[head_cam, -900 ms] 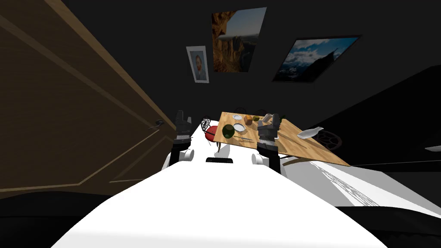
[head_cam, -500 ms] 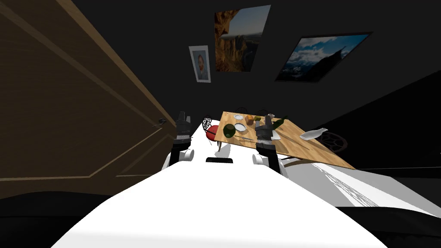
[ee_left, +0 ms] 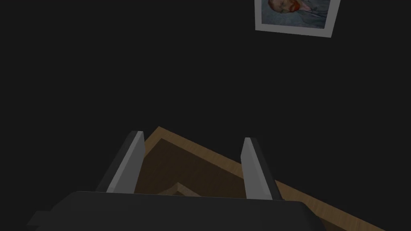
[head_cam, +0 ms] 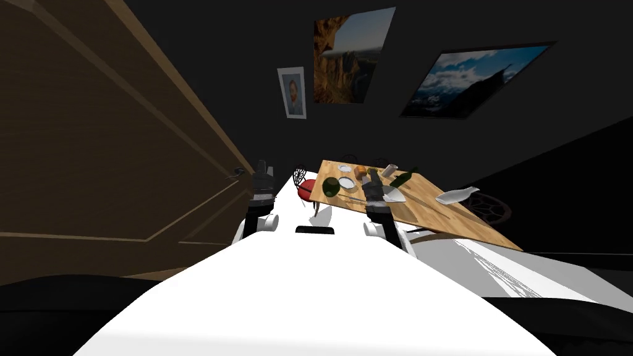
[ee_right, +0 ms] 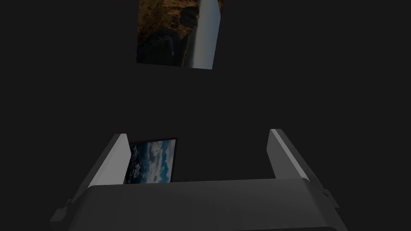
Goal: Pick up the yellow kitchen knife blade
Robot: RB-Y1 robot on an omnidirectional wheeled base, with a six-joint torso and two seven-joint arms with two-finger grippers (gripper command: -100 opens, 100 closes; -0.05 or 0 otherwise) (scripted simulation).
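As both arms stand raised, the left end effector point(ee_left: 192, 135) and the right end effector point(ee_right: 197, 132) gape wide, holding nothing.
The left one hangs by the wooden door point(head_cam: 93, 154), and the right one is over the table's point(head_cam: 445, 216) near part. Just beside it, toward the left arm, the knife point(head_cam: 352, 199) lies flat, a thin sliver too small to tell its colour, near a dark green round thing point(head_cam: 331, 186).
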